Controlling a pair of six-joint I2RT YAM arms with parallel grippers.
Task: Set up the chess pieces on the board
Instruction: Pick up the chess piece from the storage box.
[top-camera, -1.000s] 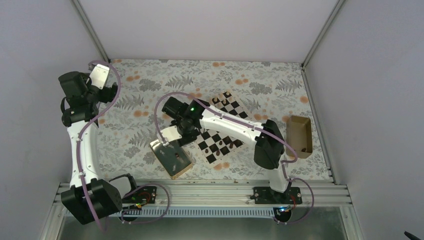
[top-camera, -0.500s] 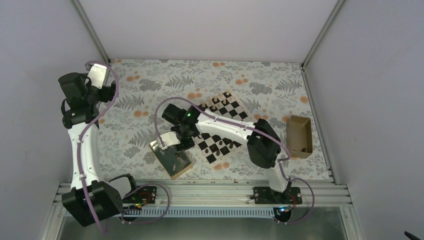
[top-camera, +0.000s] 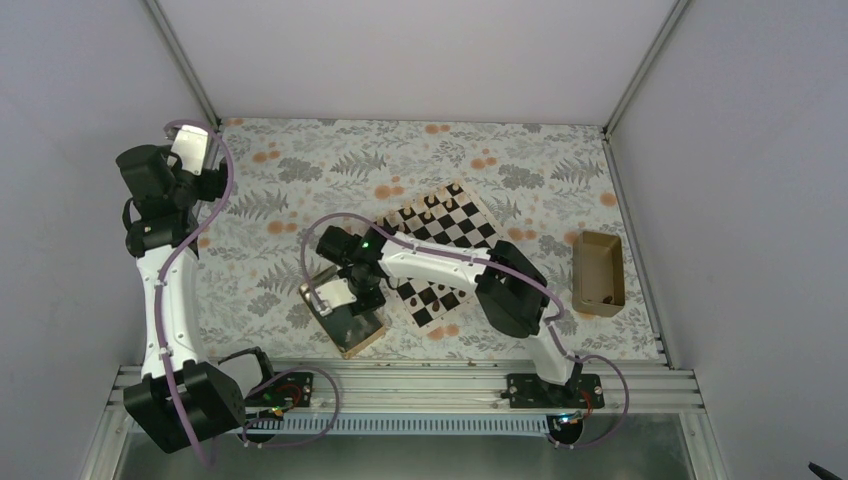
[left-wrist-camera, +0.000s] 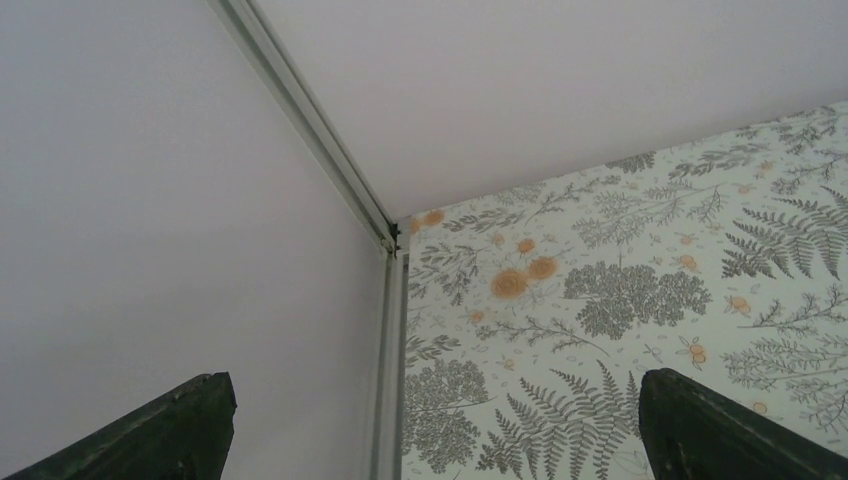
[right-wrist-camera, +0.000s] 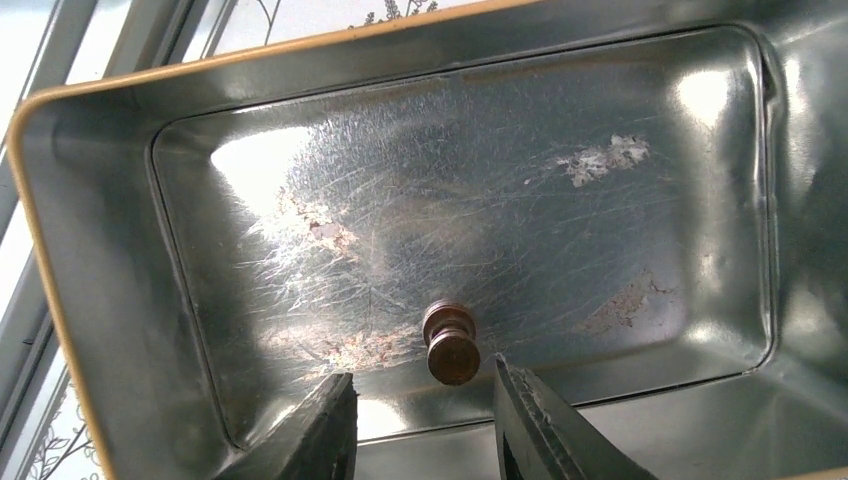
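The board (top-camera: 462, 216) lies at an angle in the middle of the table, with a few small chess pieces (top-camera: 432, 204) along its far rows and others near its front edge. One dark brown chess piece (right-wrist-camera: 450, 346) stands upright on the floor of the shiny gold tray (right-wrist-camera: 450, 170). My right gripper (right-wrist-camera: 422, 378) reaches down into that tray (top-camera: 352, 330), open. The piece sits just beyond the fingertips, nearer the right finger, and is not gripped. My left gripper (left-wrist-camera: 435, 385) is open wide and empty, raised at the far left (top-camera: 192, 150).
A small tan open box (top-camera: 598, 272) stands to the right of the board. The gold tray sits near the table's front edge, left of the board. Grey walls and metal corner posts (left-wrist-camera: 385, 300) enclose the floral table cover.
My right arm has moved down into the gold tray, uncovering more of the board. Its jaws have narrowed. The left arm has hardly moved.
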